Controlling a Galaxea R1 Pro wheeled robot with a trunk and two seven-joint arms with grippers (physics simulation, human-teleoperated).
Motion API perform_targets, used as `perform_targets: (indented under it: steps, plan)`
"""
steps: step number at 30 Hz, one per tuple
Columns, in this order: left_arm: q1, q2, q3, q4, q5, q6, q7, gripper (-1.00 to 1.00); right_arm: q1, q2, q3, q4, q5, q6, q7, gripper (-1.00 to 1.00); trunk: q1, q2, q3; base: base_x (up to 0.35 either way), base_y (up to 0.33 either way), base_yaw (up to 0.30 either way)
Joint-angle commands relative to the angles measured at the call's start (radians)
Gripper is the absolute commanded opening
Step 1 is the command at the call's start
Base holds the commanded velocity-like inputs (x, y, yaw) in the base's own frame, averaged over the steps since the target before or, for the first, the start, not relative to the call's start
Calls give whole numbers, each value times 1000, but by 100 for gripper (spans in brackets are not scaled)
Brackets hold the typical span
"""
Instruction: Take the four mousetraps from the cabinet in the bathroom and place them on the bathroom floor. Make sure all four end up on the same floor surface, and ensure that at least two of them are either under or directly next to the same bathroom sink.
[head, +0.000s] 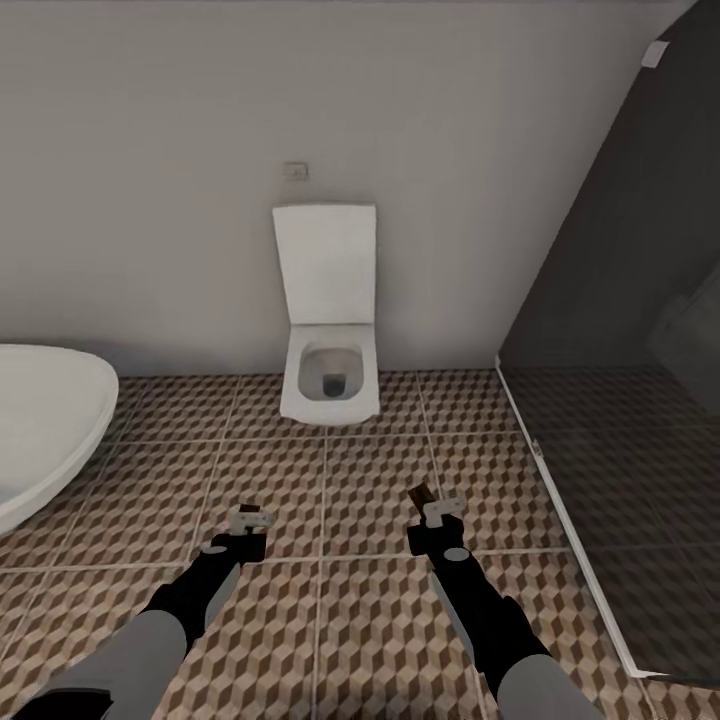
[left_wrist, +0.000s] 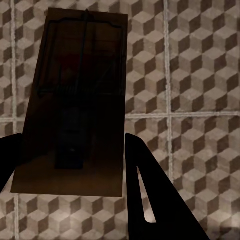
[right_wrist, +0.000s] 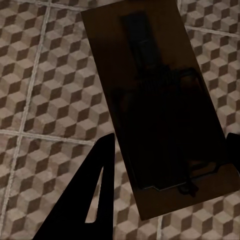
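Brown-beige cube-patterned bathroom floor (head: 380, 620), white toilet (head: 328, 330)

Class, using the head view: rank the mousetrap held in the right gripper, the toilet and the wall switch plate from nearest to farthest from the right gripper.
1. The mousetrap, held in the right gripper, its jaws closed on it.
2. The toilet, ahead and slightly left, against the wall.
3. The switch plate, high on the wall above the toilet.

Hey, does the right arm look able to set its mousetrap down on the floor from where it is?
Probably yes. The right pincer holds a mousetrap over bare floor, with nothing beneath it; the toilet stands well ahead.
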Motion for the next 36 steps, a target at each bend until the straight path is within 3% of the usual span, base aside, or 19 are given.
perform_targets:
  steps: [1, 24, 36]
  plan:
    - [0, 0, -3, -2, -3, 7, 6, -100, 0, 0, 3, -1, 9, 9, -4, -100, 4, -8, -6, 0, 0, -63]
    - [0, 0, -3, -2, -2, 7, 5, -100, 0, 1, 5, -1, 9, 9, -3, -100, 92, -169, -114, 0, 0, -61]
    - [0, 0, -3, -2, -3, 7, 5, -100, 0, 1, 6, -1, 10, 8, -3, -100, 138, -253, -171, 0, 0, 29]
